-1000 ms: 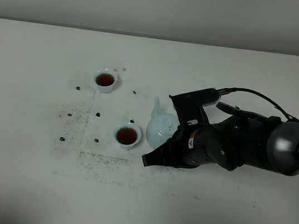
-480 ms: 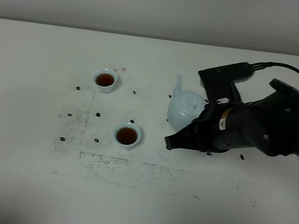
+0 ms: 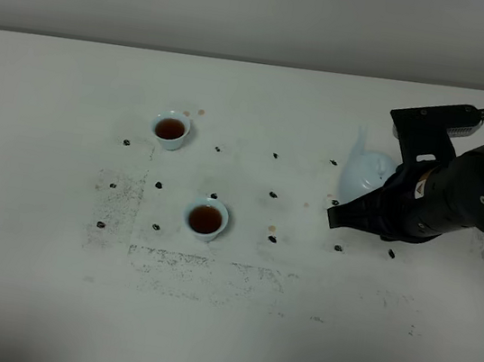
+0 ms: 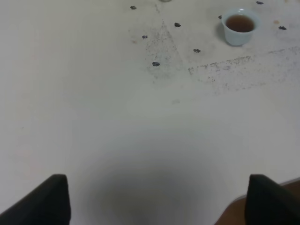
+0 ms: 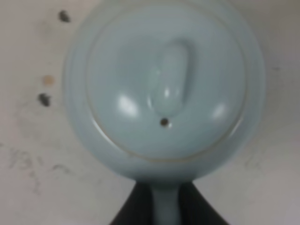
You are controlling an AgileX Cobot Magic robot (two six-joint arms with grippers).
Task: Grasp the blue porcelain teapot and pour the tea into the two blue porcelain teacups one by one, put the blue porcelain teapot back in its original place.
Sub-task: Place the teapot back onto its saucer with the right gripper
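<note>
The blue porcelain teapot (image 3: 364,170) hangs near the right side of the white table, its thin spout pointing up and away. My right gripper (image 3: 357,214) is shut on its loop handle. The right wrist view looks straight down on the lid and knob of the teapot (image 5: 164,89), with the handle pinched by the right gripper (image 5: 165,212). The two blue porcelain teacups stand to the left, well apart from the pot: one further back (image 3: 170,128) and one nearer (image 3: 206,219), both holding brown tea. The nearer teacup (image 4: 240,26) also shows in the left wrist view. My left gripper (image 4: 154,201) stands open over bare table.
Several dark specks (image 3: 273,195) lie scattered around the cups and under the pot. A scuffed grey patch (image 3: 167,256) marks the table in front of the cups. The table's far edge (image 3: 242,61) meets a plain wall.
My right gripper has carried the teapot from beside the nearer teacup to the right and slightly back, away from both cups. The cups have not moved.
</note>
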